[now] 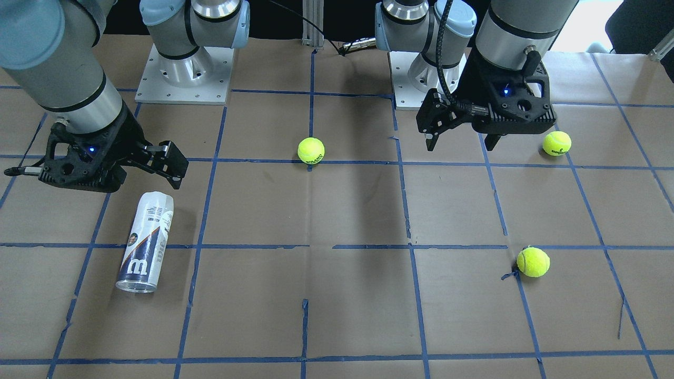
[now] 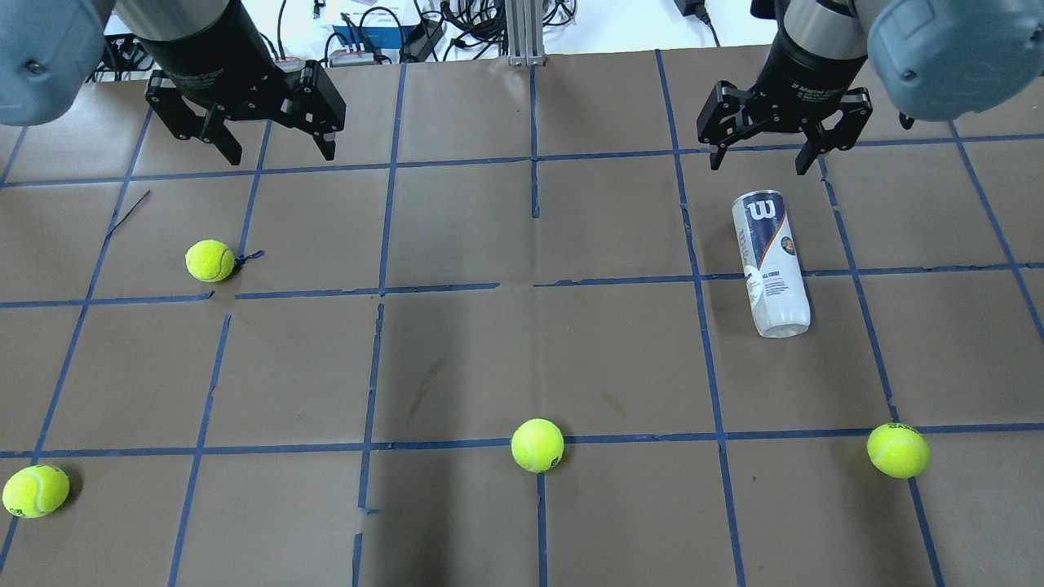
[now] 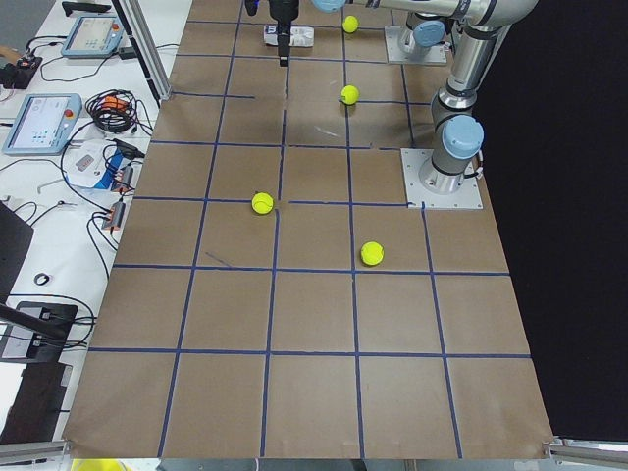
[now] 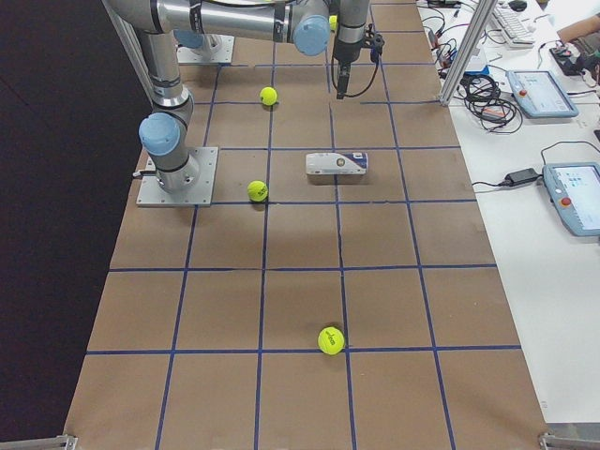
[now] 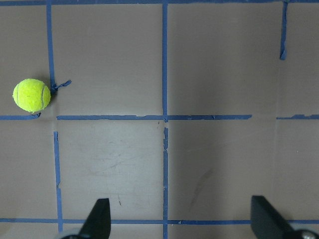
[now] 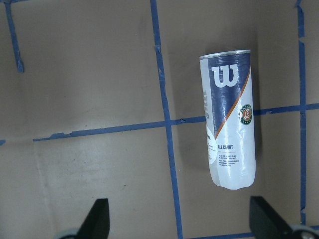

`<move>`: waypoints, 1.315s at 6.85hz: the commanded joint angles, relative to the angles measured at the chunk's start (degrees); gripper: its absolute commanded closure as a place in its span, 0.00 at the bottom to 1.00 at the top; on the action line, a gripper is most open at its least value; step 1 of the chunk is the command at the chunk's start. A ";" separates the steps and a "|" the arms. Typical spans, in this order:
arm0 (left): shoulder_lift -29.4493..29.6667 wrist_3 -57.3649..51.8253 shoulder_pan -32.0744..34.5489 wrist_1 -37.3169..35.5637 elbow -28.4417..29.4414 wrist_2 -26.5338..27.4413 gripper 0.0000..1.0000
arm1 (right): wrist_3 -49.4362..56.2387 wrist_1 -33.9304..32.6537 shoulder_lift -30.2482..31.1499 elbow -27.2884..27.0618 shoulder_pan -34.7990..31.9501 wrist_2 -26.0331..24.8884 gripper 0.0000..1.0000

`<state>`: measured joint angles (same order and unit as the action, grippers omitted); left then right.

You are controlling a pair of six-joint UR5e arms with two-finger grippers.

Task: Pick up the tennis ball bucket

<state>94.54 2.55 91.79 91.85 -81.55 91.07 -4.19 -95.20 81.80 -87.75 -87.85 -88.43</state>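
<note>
The tennis ball bucket (image 2: 771, 261) is a clear tube with a white-and-navy label. It lies on its side on the table's right half, silvery rim pointing away from the robot's base. It also shows in the front view (image 1: 145, 239) and the right wrist view (image 6: 229, 119). My right gripper (image 2: 760, 165) is open and empty, hovering high above the table near the bucket. In the right wrist view the bucket lies ahead of the fingers (image 6: 99, 216), right of centre. My left gripper (image 2: 280, 153) is open and empty over the far left of the table.
Several yellow-green tennis balls lie loose on the brown paper with its blue tape grid: one below the left gripper (image 2: 210, 261), one at the near left (image 2: 34, 491), one at the near centre (image 2: 537, 445), one at the near right (image 2: 898, 450). None touches the bucket.
</note>
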 commanded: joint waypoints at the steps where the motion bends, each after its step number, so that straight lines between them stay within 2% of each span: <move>1: 0.21 0.00 0.06 0.00 -0.28 0.15 0.00 | -0.47 -0.69 -0.15 -0.14 0.13 -0.25 0.00; 3: 0.21 0.00 0.06 -0.09 -0.19 0.07 0.00 | 0.74 -0.95 -0.76 -0.40 0.65 -0.16 0.00; 4: 0.03 0.00 0.06 -0.09 -0.28 0.07 0.00 | 4.59 -1.30 -1.46 -1.01 1.18 -0.25 0.00; 5: -0.05 0.00 0.06 -0.09 -0.36 0.07 0.00 | 5.93 -3.39 -4.08 -2.15 1.45 -1.55 0.00; 7: -0.06 0.00 0.14 -0.09 -0.37 0.07 0.00 | 8.47 -16.01 -9.88 -8.71 3.37 -1.74 0.00; 9: -0.06 0.00 0.06 -0.09 -0.28 -0.02 0.00 | 11.90 -19.41 -12.35 -11.81 6.01 -1.92 0.00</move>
<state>94.49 2.55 91.87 91.76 -81.86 91.12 5.57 -112.30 71.32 -97.53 -83.40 -90.24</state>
